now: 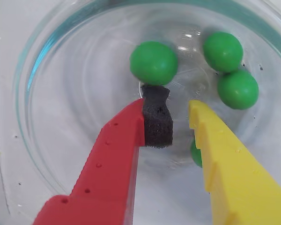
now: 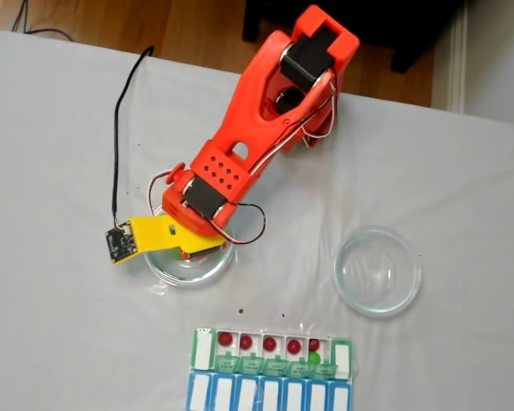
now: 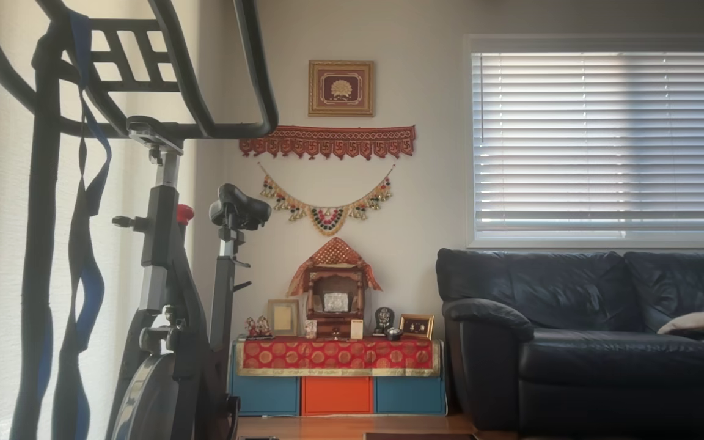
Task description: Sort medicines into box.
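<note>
White surface [image 2: 60,325] lies bare around our dish [image 1: 47,140]; our tool [image 1: 180,105], fingers apart, hangs among green balls [image 1: 153,63].

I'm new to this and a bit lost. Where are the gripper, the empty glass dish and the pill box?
gripper [image 1: 171,110], wrist view, gap between its tips.
empty glass dish [image 2: 405,295], fixed view, its rim.
pill box [image 2: 203,349], fixed view, left end compartment.
</note>
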